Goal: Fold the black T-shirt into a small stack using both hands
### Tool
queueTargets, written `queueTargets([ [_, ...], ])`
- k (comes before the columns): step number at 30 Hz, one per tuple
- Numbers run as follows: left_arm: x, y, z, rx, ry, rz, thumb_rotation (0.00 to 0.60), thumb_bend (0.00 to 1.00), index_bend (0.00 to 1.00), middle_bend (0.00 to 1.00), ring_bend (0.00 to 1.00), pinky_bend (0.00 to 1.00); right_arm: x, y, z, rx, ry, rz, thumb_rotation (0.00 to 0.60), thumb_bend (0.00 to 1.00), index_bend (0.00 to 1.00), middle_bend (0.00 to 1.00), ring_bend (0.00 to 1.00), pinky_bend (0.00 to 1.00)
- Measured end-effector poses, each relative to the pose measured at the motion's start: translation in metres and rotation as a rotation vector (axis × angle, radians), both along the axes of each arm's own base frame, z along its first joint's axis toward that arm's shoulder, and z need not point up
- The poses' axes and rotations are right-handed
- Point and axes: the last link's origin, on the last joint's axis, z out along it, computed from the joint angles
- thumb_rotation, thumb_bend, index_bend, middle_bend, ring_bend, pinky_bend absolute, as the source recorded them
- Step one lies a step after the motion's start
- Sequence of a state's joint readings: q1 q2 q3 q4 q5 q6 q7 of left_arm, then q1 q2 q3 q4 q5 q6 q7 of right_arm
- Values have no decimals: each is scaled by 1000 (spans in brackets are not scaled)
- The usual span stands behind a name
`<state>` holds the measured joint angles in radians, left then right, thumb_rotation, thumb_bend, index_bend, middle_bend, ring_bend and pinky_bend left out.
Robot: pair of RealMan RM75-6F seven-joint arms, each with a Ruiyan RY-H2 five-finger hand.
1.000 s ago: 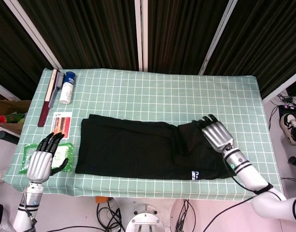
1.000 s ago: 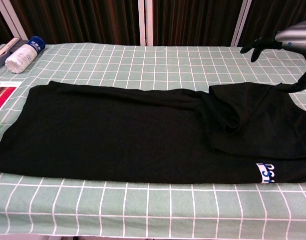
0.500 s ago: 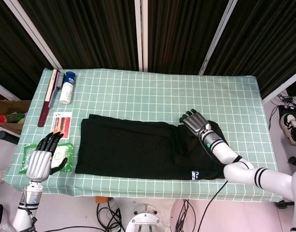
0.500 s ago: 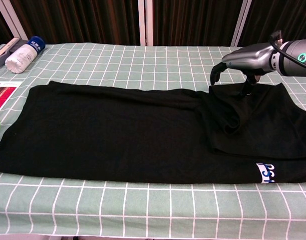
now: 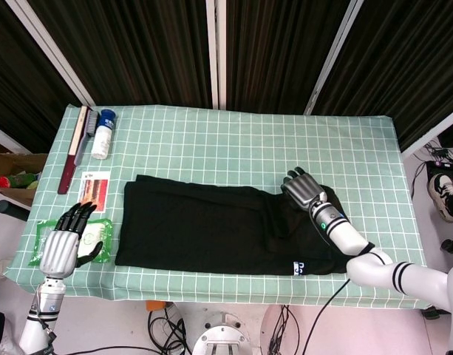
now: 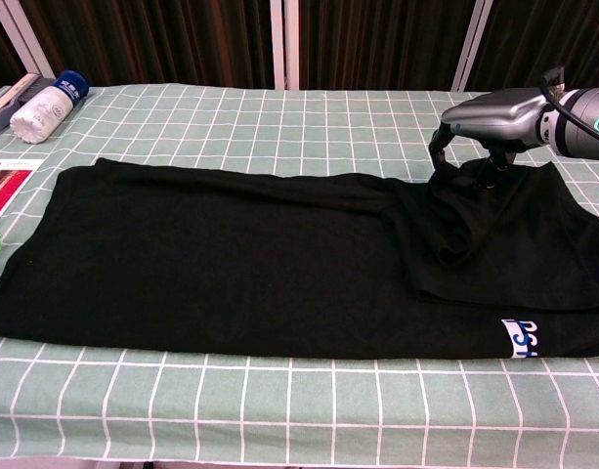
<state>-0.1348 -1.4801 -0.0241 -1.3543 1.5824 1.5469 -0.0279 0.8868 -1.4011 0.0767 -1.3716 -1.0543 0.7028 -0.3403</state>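
Here the left hand (image 5: 65, 245) is held with fingers spread and nothing in it, just inside the desk's (image 5: 233, 140) left edge. The black T-shirt (image 5: 211, 225) is laid flat across the desk's near half. At its bunched right end, cloth is pinched by the right hand (image 6: 487, 119); with one thin layer caught, it may slip free.

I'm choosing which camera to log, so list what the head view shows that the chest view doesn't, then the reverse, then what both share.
Only the head view shows the left hand with fingers spread over a green packet, and the brush.

Only the chest view shows the right hand's fingers curled down onto the fabric.

Both show the black T-shirt, the right hand at its far edge, the white bottle and the checked tablecloth.
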Motion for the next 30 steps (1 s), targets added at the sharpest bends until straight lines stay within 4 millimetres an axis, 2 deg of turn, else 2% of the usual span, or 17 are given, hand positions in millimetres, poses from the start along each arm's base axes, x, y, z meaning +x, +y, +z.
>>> queueTargets([
  [5, 2, 0, 0, 2, -1, -10, 600, 268, 111, 87, 61, 169, -5, 11, 14, -36, -39, 29, 600, 462, 651, 357, 146, 162],
  [10, 4, -1, 0, -2, 2, -24, 600, 268, 111, 87, 61, 169, -22, 30, 33, -76, -61, 88, 600, 467, 659, 357, 145, 162],
  [14, 6, -2, -1, -5, 1, -30, 600, 268, 111, 87, 61, 169, -49, 51, 47, -98, -50, 128, 600, 470, 662, 356, 145, 162],
  [18, 9, -3, -5, -17, 2, -34, 600, 268, 111, 87, 61, 169, -87, 62, 59, -118, -3, 114, 600, 470, 664, 351, 146, 162],
  [24, 12, -2, -6, -23, 6, -39, 600, 268, 111, 87, 61, 169, -118, 70, 60, -115, 35, 92, 600, 473, 662, 345, 145, 162],
  [30, 13, -2, -6, -31, 14, -36, 600, 268, 111, 87, 61, 169, -127, 80, 45, -75, 31, 104, 600, 471, 621, 328, 146, 162],
])
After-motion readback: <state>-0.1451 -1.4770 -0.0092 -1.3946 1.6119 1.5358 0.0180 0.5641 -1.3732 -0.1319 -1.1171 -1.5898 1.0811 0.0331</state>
